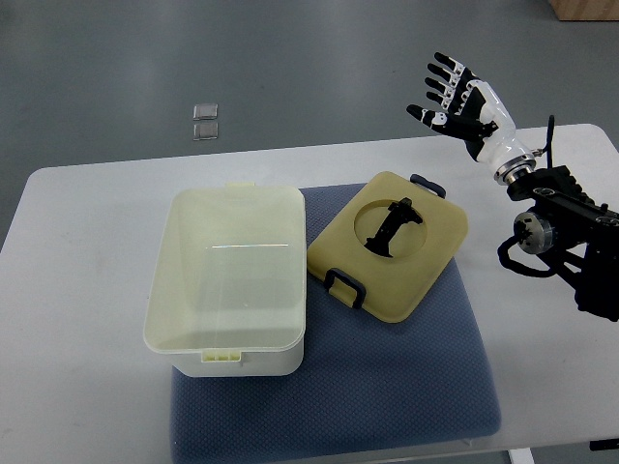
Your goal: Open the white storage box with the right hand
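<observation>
No readable text, labels, brand names, numbers or signs appear anywhere in the view. The open pale cream plastic storage box point(227, 280) and its flat beige lid with black clips point(389, 244) carry no visible print, and neither does the white rounded surface point(87, 251) beneath them.

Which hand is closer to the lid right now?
Right. The right hand is raised with fingers spread beyond the lid's far right corner, not touching it. The left hand is out of view, so only the right can be placed.

storage box point(230, 280) on mat point(406, 387) | lid point(392, 242) right, touching
</observation>
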Controlling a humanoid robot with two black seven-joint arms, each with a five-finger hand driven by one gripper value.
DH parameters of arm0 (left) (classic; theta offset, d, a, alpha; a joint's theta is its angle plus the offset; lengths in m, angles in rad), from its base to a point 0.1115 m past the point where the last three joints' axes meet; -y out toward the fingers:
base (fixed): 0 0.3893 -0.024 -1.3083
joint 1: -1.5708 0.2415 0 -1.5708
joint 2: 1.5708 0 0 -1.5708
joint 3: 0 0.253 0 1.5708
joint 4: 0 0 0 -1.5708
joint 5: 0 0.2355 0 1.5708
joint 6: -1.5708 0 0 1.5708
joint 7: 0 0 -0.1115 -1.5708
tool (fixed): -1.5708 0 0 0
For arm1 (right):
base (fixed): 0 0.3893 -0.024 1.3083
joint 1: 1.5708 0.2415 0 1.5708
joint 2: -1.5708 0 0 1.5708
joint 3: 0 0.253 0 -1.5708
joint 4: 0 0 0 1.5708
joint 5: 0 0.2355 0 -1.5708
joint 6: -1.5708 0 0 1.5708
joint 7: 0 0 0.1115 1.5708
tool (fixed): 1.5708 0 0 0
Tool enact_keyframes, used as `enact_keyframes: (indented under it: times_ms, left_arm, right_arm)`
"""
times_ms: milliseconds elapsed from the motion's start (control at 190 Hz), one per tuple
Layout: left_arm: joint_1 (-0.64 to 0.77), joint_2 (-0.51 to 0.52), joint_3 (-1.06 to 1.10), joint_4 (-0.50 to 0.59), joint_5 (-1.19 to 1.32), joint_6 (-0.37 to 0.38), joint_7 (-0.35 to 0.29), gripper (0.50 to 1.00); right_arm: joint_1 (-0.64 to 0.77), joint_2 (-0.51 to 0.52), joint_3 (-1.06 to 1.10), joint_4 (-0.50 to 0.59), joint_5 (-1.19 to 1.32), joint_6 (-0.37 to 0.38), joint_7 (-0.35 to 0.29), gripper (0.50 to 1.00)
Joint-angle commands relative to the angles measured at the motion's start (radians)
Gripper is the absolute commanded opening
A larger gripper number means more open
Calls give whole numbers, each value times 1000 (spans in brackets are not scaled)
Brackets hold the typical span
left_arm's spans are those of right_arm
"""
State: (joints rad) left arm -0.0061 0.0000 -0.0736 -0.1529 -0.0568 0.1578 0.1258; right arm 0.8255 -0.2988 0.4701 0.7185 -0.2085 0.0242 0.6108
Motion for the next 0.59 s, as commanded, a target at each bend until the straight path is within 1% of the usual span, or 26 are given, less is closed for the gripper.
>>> enact_keyframes:
  times_ms: [0,47,95,126,163,452,530,588]
  left_arm:
    - [0,0,0,0,0,0,0,1000]
    - [0,0,0,1,0,0,0,1000]
    - [0,0,0,1,0,0,0,1000]
    - [0,0,0,0,0,0,0,1000]
    - [0,0,0,0,0,0,0,1000]
    - [0,0,0,0,0,0,0,1000]
    - [2,0,0,-2,2,-1,2,1000]
    - [14,0,2,-13,3,-3,3,1000]
  right_arm:
    - [-9,6,32,-8,78,5,-23,919]
    - [-9,6,41,-10,113,7,-54,921]
    - [-9,9,44,-8,166,8,-98,921]
    - [-11,10,45,-8,199,8,-115,923]
    - [-14,12,47,-8,225,8,-120,926]
    - [-39,33,53,-17,244,-3,-109,930]
    - [-39,33,53,-21,244,-4,-82,930]
    - [-42,35,53,-21,239,-6,-34,930]
